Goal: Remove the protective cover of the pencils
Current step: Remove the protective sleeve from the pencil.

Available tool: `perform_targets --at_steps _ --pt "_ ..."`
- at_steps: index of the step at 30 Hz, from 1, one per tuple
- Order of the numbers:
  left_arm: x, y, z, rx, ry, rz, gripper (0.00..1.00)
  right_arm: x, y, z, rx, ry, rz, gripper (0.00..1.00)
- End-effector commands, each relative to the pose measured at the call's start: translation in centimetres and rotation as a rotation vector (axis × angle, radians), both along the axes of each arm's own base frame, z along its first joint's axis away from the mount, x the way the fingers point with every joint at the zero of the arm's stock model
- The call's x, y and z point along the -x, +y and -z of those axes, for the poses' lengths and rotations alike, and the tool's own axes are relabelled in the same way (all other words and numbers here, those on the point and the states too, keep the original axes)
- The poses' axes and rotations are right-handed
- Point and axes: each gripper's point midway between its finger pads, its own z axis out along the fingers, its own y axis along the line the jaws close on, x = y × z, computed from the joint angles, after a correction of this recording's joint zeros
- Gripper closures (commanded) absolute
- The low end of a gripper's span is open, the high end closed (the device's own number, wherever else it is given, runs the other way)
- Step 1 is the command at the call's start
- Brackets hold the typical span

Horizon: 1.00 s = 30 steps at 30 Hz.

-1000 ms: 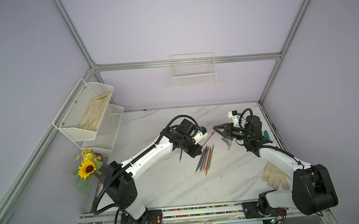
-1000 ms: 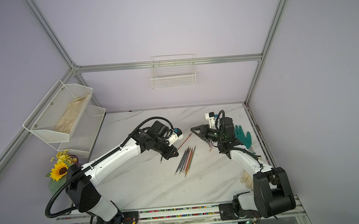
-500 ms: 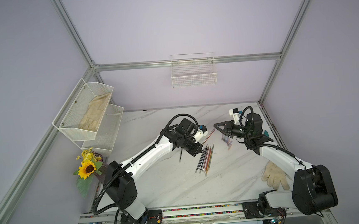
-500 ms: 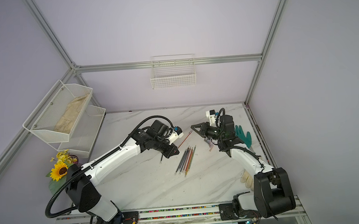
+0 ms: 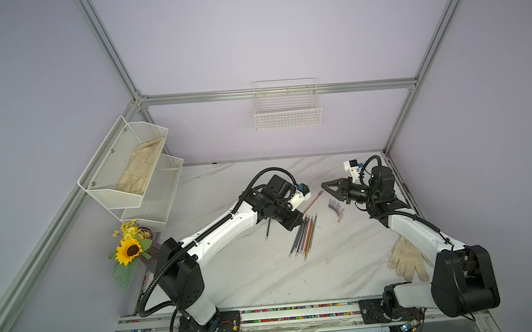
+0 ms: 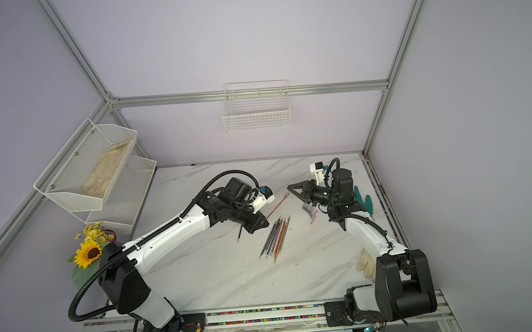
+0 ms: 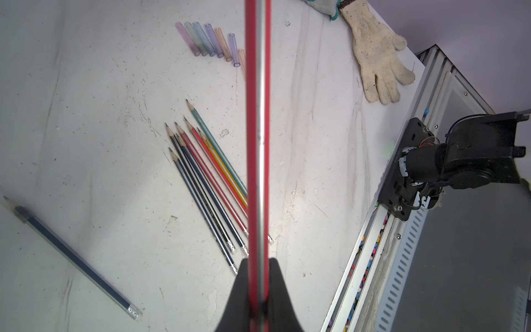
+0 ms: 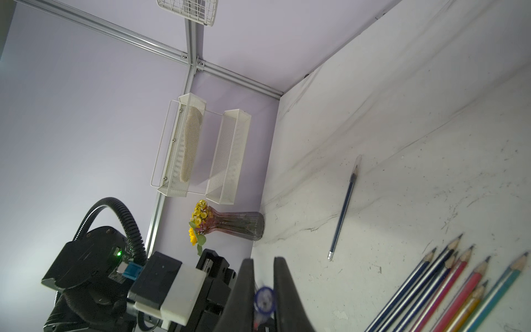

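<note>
My left gripper (image 5: 298, 219) (image 7: 258, 264) is shut on a red pencil (image 5: 312, 202) (image 7: 258, 129) and holds it slanting above the table. The pencil's far end carries a bluish clear protective cover (image 8: 264, 299), seen end-on, and my right gripper (image 5: 323, 185) (image 8: 263, 260) is shut on that cover. Several bare pencils (image 5: 305, 237) (image 7: 207, 178) lie side by side on the table under the left gripper. A dark pencil (image 5: 267, 232) (image 7: 71, 255) (image 8: 343, 209) inside a clear cover lies apart from them. Several removed covers (image 5: 336, 208) (image 7: 209, 43) lie in a row near the right arm.
A cream glove (image 5: 406, 261) lies by the right arm's base, and a green glove (image 6: 363, 200) lies behind the right wrist. A vase with a sunflower (image 5: 129, 250) and white mesh racks (image 5: 130, 170) stand at the left. A wire basket (image 5: 286, 114) hangs on the back wall.
My right gripper has moved a little right and up, staying at the held pencil's tip, and its jaws have narrowed onto the cover. The left arm and its pencil have moved slightly right and up.
</note>
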Motion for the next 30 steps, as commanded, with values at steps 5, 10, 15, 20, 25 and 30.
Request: perform_targets --at_steps 5,10,15,20,25,30 --pt "1.4 1.7 0.9 -0.061 0.055 0.007 1.00 -2.2 -3.9 -2.1 0.044 -0.087 0.146 1.00" --pt "1.4 1.7 1.0 -0.062 0.055 0.005 1.00 -2.3 -4.8 -2.3 0.049 -0.091 0.165 1.00" --pt "1.4 1.6 1.0 -0.061 0.056 0.008 1.00 -2.3 -5.8 -2.0 0.056 -0.082 0.187 1.00" --pt "1.4 1.6 0.9 -0.061 0.057 0.007 1.00 -2.5 -5.8 -2.6 0.037 -0.088 0.188 1.00" --pt "1.4 1.6 0.9 -0.062 0.056 0.008 1.00 -2.5 -5.9 -5.0 0.043 -0.132 0.200 1.00" --pt "1.2 1.8 1.3 -0.077 0.055 -0.007 1.00 -1.8 -6.1 -0.1 0.072 -0.025 0.212 1.00"
